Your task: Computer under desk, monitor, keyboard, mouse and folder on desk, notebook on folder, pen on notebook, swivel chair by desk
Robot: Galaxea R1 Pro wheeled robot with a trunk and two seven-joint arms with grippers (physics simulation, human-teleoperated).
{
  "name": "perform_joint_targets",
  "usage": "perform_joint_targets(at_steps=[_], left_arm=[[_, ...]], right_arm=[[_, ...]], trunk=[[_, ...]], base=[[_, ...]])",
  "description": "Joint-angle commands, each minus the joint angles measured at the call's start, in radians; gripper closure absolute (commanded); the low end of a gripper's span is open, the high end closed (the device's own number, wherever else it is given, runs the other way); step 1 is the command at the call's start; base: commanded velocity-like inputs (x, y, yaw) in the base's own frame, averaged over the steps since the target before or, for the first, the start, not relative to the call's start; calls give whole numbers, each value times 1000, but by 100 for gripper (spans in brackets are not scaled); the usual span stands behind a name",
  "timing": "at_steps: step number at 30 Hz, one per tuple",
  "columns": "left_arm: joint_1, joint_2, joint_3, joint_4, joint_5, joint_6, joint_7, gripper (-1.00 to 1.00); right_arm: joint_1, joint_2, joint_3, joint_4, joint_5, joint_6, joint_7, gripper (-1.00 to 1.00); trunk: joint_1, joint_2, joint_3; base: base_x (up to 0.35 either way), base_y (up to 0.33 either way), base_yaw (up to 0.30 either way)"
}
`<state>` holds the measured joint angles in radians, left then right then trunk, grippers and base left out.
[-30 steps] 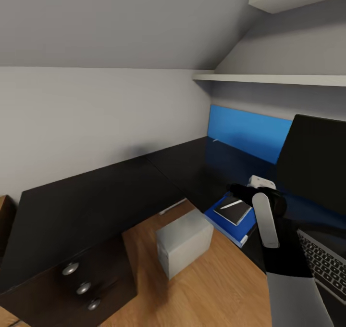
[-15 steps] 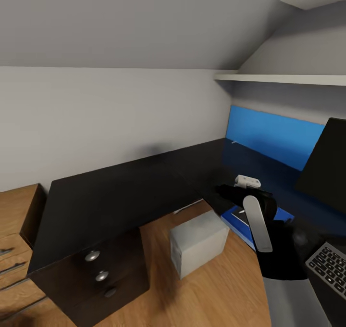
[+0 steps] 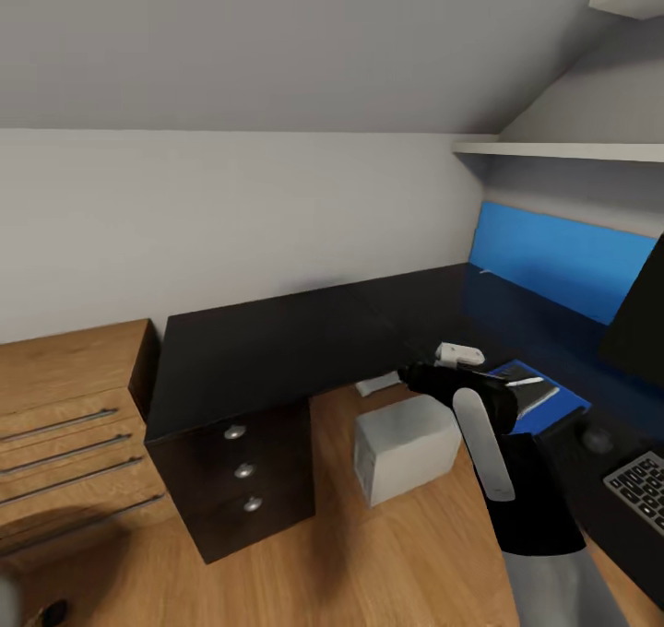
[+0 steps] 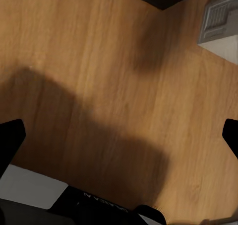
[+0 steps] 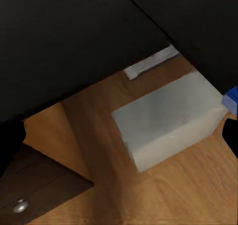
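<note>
Left end effector [image 4: 119,138]: released, its two black fingertips far apart, facing straight down at the light wooden floor [image 4: 99,61] and grasping nothing.
Right end effector [image 5: 119,135]: also released and empty; in the head view it reaches ahead of the trunk [image 3: 420,376], above the gap between the bench and the tower.
Light grey boxy computer tower [image 3: 406,447]: stands on the floor in the crook of the L, just beside the bench edge rather than beneath the top; its vented end [image 4: 218,19] faces the room. As I judge it, it may need a nudge inward to count as under.
Slim black keyboard with pale lettering [image 3: 641,489]: flat on the bench at the right.
Dark rounded mouse [image 3: 597,440]: on the bench between the keyboard and the stack, near both.
Flat bright blue folder [image 3: 564,398]: on the bench just beyond the mouse, serving as the base so the smaller items sit steady.
Thin black notebook [image 3: 533,395]: lying on the folder.
Slim white pen [image 3: 527,381]: resting on the notebook.
Glossy black L-shaped bench [image 3: 277,350]: its left wing carries nothing.
Black drawer unit with round silver knobs [image 3: 242,470]: three drawers, all shut; contents hidden.
Low light-wood dresser [image 3: 65,415]: drawers shut; contents hidden.
Large black monitor [image 3: 641,327]: upright on the bench behind the keyboard.
Long blue wall panel [image 3: 563,267]: beyond the bench, along the wall.
Likely remainder: bringing the swivel chair alongside the bench.
</note>
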<state>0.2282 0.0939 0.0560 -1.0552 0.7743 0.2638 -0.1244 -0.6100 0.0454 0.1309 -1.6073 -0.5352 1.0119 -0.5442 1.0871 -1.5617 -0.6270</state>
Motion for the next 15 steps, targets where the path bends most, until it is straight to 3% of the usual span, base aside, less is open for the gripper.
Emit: perform_joint_targets(at_steps=[1, 2, 3, 7, 15], left_arm=[[0, 0, 2, -1, 8, 8, -2, -100], [0, 0, 2, -2, 8, 8, -3, -100], [0, 0, 2, -2, 9, 7, -3, -100], [0, 0, 2, -4, 9, 7, -3, -100], [0, 0, 2, -9, 8, 6, -3, -100]], right_arm=[[0, 0, 1, -1, -8, 3, -10, -100], [13, 0, 20, -3, -9, 2, -10, -100], [29, -1, 72, -7, -8, 1, 34, -100], [35, -1, 112, -8, -8, 0, 108, -100], [43, -2, 176, -8, -8, -1, 150, -100]], trunk=[[-1, -1, -1], [-1, -1, -1], [-1, -1, -1], [-1, -1, -1], [-1, -1, -1]], base=[[-336, 0, 240], [-337, 0, 242], [-289, 0, 221], [-167, 0, 213], [-37, 0, 246]])
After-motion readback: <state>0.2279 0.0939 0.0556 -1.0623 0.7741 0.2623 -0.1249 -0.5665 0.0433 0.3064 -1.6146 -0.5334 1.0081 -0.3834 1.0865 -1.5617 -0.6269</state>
